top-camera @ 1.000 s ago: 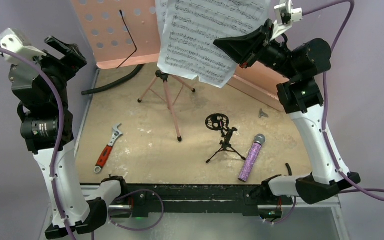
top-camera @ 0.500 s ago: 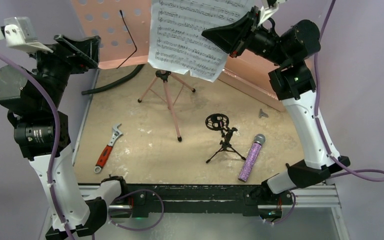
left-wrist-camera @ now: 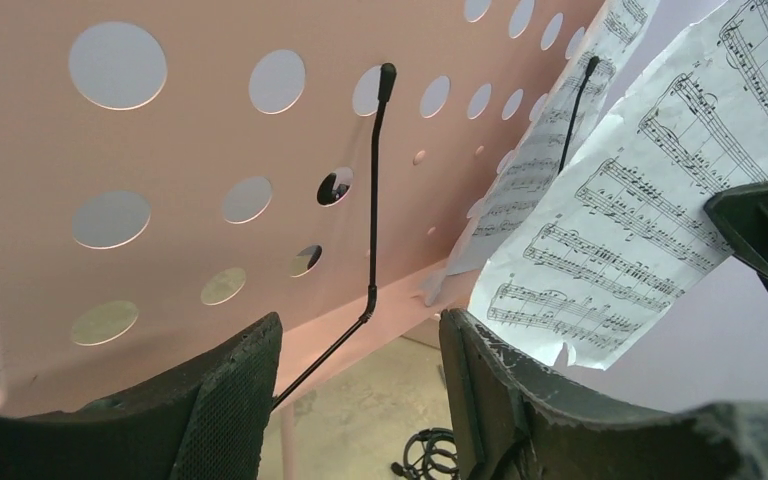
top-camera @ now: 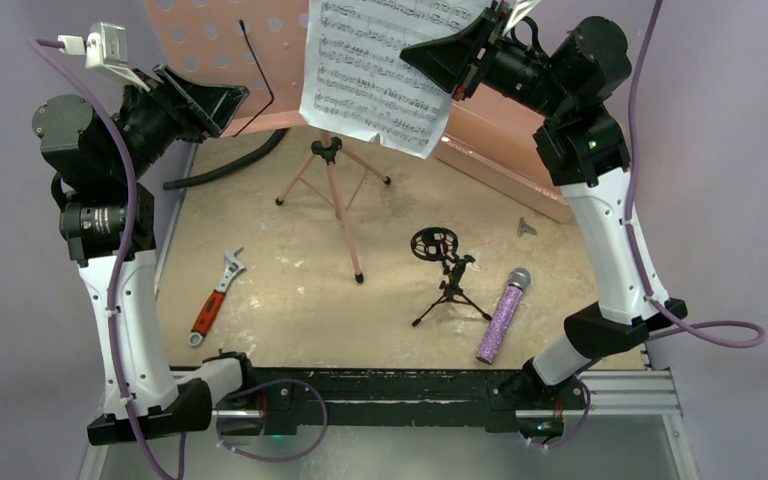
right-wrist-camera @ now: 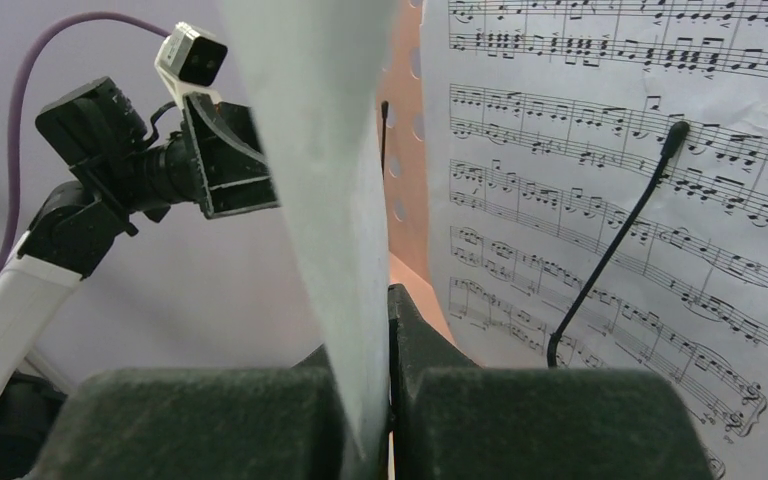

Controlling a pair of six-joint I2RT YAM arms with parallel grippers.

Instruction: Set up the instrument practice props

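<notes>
The pink perforated music stand (top-camera: 205,55) rises on tripod legs (top-camera: 335,195) at the back. My right gripper (top-camera: 425,55) is shut on the edge of a white sheet-music page (top-camera: 375,75), holding it up in front of the stand's desk. In the right wrist view that page (right-wrist-camera: 335,180) runs edge-on between the jaws, and another page (right-wrist-camera: 600,170) lies on the desk under a black wire retainer (right-wrist-camera: 610,250). My left gripper (left-wrist-camera: 360,350) is open just below the desk's lip, close to the other wire retainer (left-wrist-camera: 373,200). The purple glitter microphone (top-camera: 503,315) lies beside the small black mic stand (top-camera: 448,280).
A red-handled wrench (top-camera: 215,300) lies at the left of the table. A black hose (top-camera: 230,165) curves under the stand's left side. A salmon box (top-camera: 510,150) leans along the back right. A small grey piece (top-camera: 527,227) lies near it.
My left arm has swung up and right toward the stand's desk while its jaws narrowed. My right arm has carried the page a little left and up.
</notes>
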